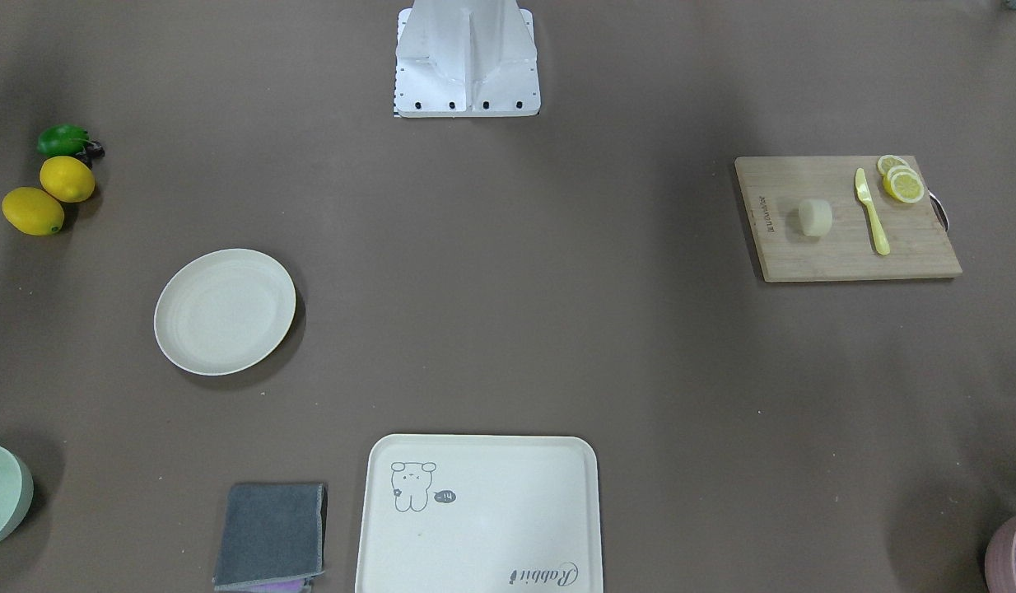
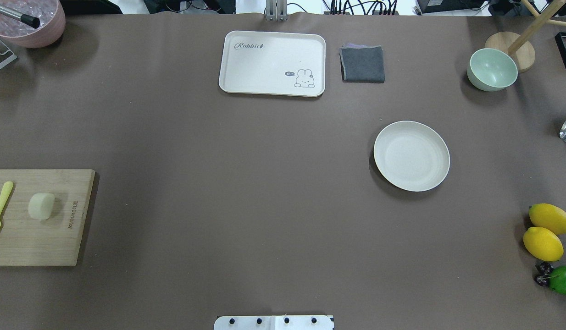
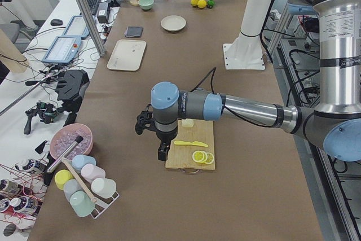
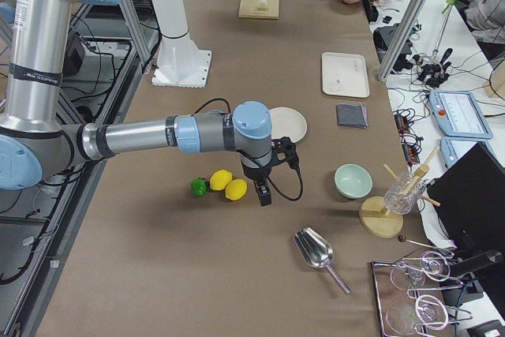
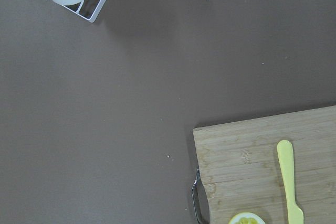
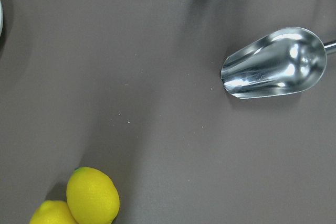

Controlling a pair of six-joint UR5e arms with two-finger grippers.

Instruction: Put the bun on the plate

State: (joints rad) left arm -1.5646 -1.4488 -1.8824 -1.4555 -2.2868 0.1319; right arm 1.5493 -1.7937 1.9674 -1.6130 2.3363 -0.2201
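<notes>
The bun [image 1: 815,217] sits on the wooden cutting board [image 1: 837,259] at the robot's left end of the counter [image 1: 508,288], with a yellow knife [image 1: 872,212] just beside it and lemon slices [image 1: 901,183] at the board's corner. The plate [image 1: 225,311] lies well apart from it, over on the robot's right side. The left hand [image 3: 162,152] hangs above the board's outer edge, near the slices. The right hand [image 4: 263,195] hangs just beside two whole lemons [image 4: 229,185]. I cannot tell whether either hand is spread or pressed together.
</notes>
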